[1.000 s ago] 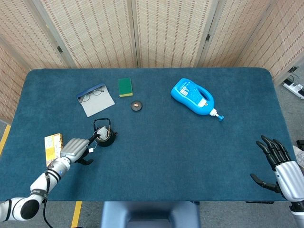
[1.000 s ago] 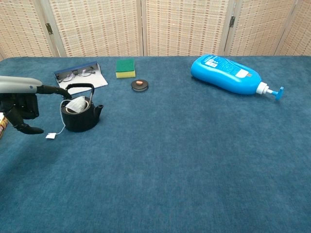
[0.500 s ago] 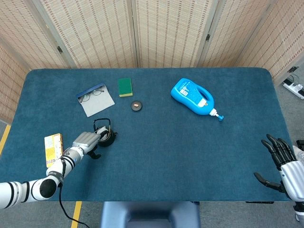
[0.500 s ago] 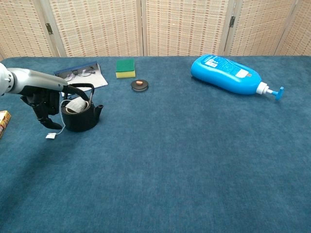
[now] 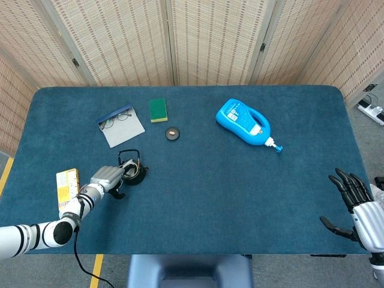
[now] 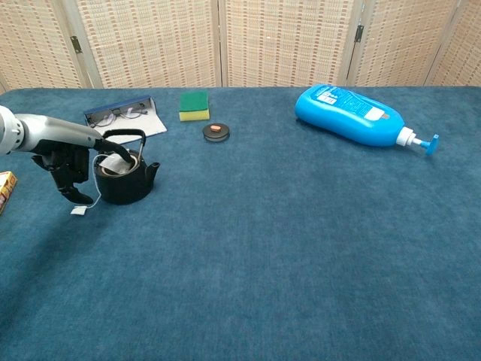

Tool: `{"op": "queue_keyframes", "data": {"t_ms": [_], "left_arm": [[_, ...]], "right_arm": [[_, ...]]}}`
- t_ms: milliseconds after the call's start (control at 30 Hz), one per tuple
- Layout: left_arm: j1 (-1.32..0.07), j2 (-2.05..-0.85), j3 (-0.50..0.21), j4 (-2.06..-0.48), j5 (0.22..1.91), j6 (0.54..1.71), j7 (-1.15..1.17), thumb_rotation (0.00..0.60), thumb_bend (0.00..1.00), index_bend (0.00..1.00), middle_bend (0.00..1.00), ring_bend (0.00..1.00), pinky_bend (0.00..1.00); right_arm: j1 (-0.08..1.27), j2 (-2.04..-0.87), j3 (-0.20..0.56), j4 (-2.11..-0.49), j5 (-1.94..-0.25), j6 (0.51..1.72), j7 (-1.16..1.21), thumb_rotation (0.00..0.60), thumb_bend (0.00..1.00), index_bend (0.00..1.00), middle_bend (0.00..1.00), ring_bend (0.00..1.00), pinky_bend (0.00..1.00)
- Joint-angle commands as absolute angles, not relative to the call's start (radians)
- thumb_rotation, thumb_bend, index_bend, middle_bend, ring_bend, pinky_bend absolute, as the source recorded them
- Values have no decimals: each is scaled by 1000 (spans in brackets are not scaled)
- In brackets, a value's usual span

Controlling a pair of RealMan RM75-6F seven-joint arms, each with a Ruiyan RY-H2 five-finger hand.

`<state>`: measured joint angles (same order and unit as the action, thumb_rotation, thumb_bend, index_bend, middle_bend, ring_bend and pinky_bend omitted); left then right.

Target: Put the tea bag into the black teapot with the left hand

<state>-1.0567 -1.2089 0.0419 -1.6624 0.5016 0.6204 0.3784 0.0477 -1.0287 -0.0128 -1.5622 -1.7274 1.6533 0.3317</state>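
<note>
Head view. Teapot (image 5: 134, 173) sits upright on the table (image 5: 204, 198), left of centre, handle arched over the top, spout toward 3 o'clock. Left hand (image 5: 107, 178) lies against the pot at its 9 o'clock, fingers reaching to the rim; too small here to tell whether they pinch anything. Tea bag is not resolvable in this view. Right hand (image 5: 360, 207) hovers at the table's near right corner, fingers spread wide, holding nothing. Box (image 5: 66, 184) lies at 9 o'clock of the left hand, near the table edge. Glasses (image 5: 117, 118) rest on a grey sheet (image 5: 123, 129) at 12 o'clock of the pot; sponge (image 5: 158, 110) and small disc (image 5: 173, 133) lie toward 1 o'clock; blue bottle (image 5: 244, 122) lies on its side, nozzle toward 4 o'clock.

Chest view. Tea bag (image 6: 115, 163) sits in the mouth of the teapot (image 6: 125, 180), tilted, long axis running roughly 10 to 4 o'clock, upper corner toward the left hand (image 6: 66, 168). One finger (image 6: 107, 144) reaches to the pot's rim by the bag; contact with the bag cannot be confirmed. String runs down over the pot's left side to a tag (image 6: 78, 210) lying on the table at 8 o'clock of the pot. Right hand is out of this view.

Versus 0.5 s ago: the left hand sits slightly lower and closer in; bag, pot and tag are unchanged.
</note>
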Motion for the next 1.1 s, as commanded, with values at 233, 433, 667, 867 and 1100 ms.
{"op": "queue_keyframes", "data": {"t_ms": [233, 433, 667, 867, 1100], "left_arm": [[-1043, -1251, 59, -1614, 536, 593, 331, 600, 362, 18, 1000, 1000, 1000], [-1038, -1289, 69, -1565, 556, 577, 307, 599, 362, 19, 1000, 1000, 1000], [-1028, -1264, 51, -1601, 598, 617, 279, 600, 362, 22, 1000, 1000, 1000], [-1004, -1169, 34, -1742, 659, 733, 289, 600, 362, 19, 1000, 1000, 1000], [-912, -1062, 40, -1916, 770, 916, 287, 599, 361, 0, 1000, 1000, 1000]], "right_arm": [[44, -1029, -13, -1563, -1730, 1661, 328, 600, 249, 0, 0, 0, 0], [43, -1030, -11, -1562, -1728, 1663, 328, 600, 249, 0, 0, 0, 0], [44, -1029, -12, -1561, -1728, 1661, 329, 600, 249, 0, 0, 0, 0], [45, -1029, -15, -1560, -1737, 1661, 330, 600, 249, 0, 0, 0, 0], [39, -1028, -19, -1558, -1749, 1676, 330, 600, 249, 0, 0, 0, 0]]}}
